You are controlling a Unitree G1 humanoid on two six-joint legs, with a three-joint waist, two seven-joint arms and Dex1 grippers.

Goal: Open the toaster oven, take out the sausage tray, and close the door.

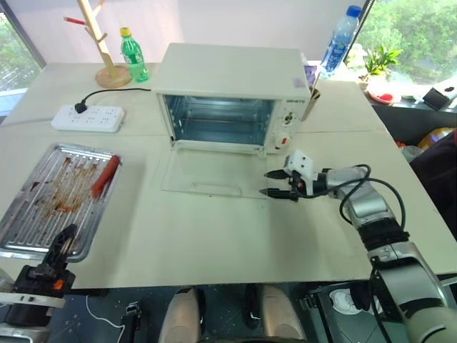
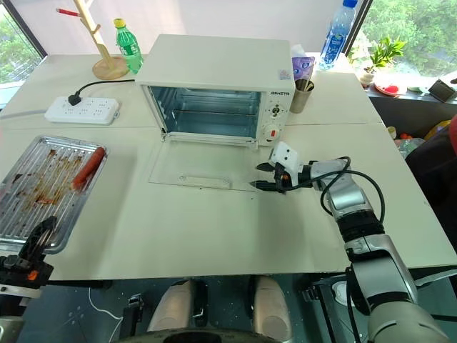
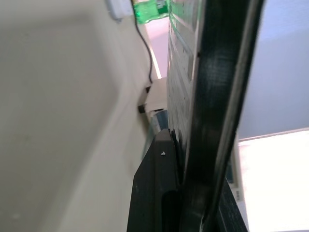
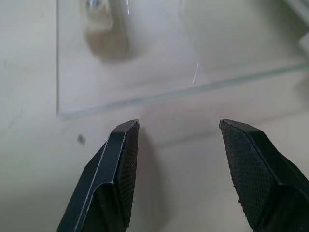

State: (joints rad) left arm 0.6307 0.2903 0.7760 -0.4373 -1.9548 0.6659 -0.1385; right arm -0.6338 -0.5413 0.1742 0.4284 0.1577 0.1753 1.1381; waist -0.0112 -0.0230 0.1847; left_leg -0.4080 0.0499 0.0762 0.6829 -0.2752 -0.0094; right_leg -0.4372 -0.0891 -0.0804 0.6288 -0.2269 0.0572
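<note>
We see the right gripper [image 1: 272,183] with fingers spread apart and nothing between them, hovering just off the right edge of the door [image 1: 207,169], which lies flat open on the table [image 1: 214,243]. The toaster oven [image 1: 232,96] stands behind that gripper, cavity bare. The left gripper [image 1: 63,243] is clamped on the near rim of the sausage tray [image 1: 57,196], out on the table well left of the oven (sausage [image 1: 104,176] lies at the tray's far right side). A power strip [image 1: 88,118] sits beyond the tray
</note>
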